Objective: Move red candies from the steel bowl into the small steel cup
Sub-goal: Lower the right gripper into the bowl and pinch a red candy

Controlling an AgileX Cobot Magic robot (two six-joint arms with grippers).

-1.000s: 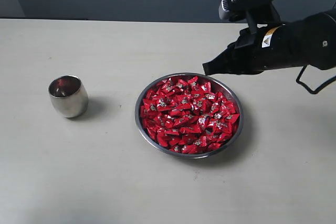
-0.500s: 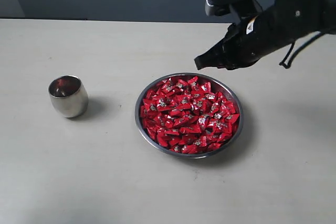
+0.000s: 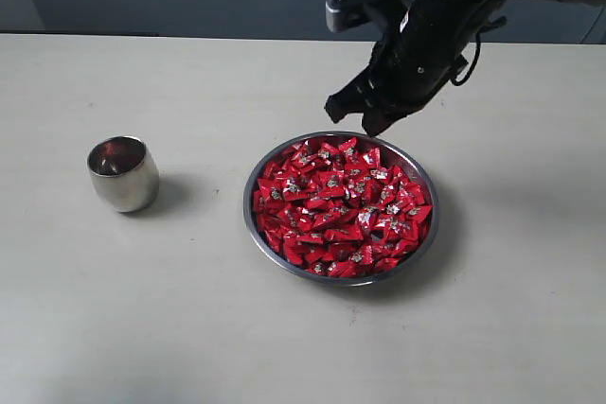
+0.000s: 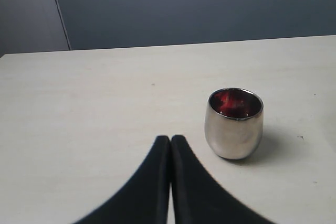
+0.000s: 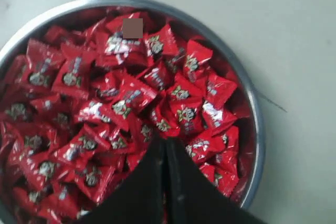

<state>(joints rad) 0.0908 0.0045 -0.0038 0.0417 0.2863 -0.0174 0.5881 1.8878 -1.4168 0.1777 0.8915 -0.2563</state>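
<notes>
Shut tight with fingers pressed flat together and gripping nothing, the right pincer hangs above the far rim of the steel bowl, not touching it. Angled down toward the heap, probably to line up a pick. Must open before any grasp. In the right wrist view, the same closed pincer points at the red candies near the middle of the pile. Likely placed there for a straight drop into a dense patch.

Likewise closed and empty, the left pincer sits high over the surface, out of the exterior view. Pointing about level, with the small steel cup off to the right of its fingers, not touching it. Probably stationed there to leave the route between bowl and cup free.

Steel bowl near the middle of the surface, a little toward the right-hand edge in the exterior view. Filled almost to the rim with red candies, heaped several deep with foil wrappers overlapping. None seen outside it.

Small steel cup upright, mouth up, toward the left-hand edge and well apart from the bowl, ready to receive. Red glow inside in the left wrist view. Candy or mere reflection on polished steel: cannot tell. Nothing showing above its rim.

Transfer judged to be at an early stage, with the bowl close to full.
</notes>
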